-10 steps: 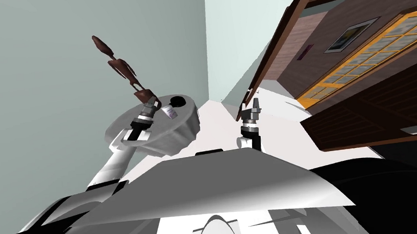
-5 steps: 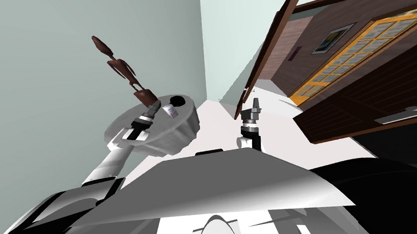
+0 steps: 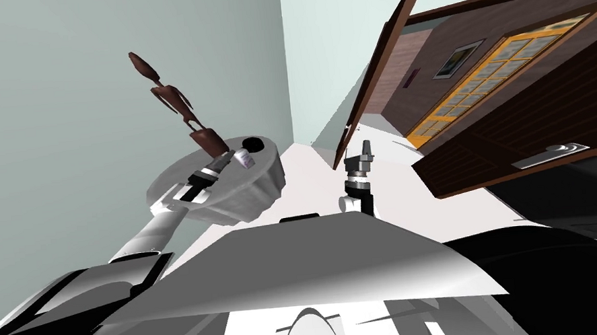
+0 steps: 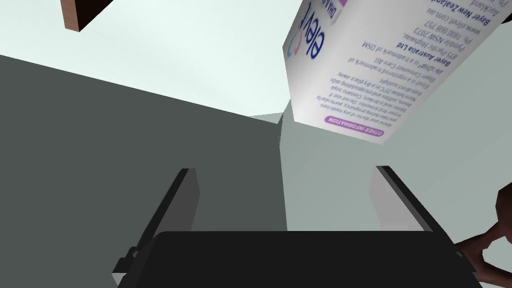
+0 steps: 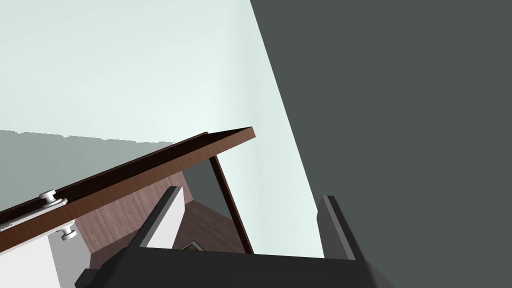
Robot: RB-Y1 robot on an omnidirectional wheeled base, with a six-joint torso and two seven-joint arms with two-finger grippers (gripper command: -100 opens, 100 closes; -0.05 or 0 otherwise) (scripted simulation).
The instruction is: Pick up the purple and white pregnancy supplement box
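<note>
Left pincer [image 4: 283, 171] spread and empty, purple-and-white box [image 4: 370, 65] just ahead of it on round grey table [image 3: 260, 187]

Box [image 3: 243, 158] on round table [image 3: 252, 196], L pincer [image 3: 227, 157] just beside it; figurine [image 3: 209, 140] behind; door [image 3: 523, 122] to R.

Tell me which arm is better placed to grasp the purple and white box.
Left. The left tool, open, faces the box close ahead on the round grey table. The right tool is raised apart from that table.
</note>
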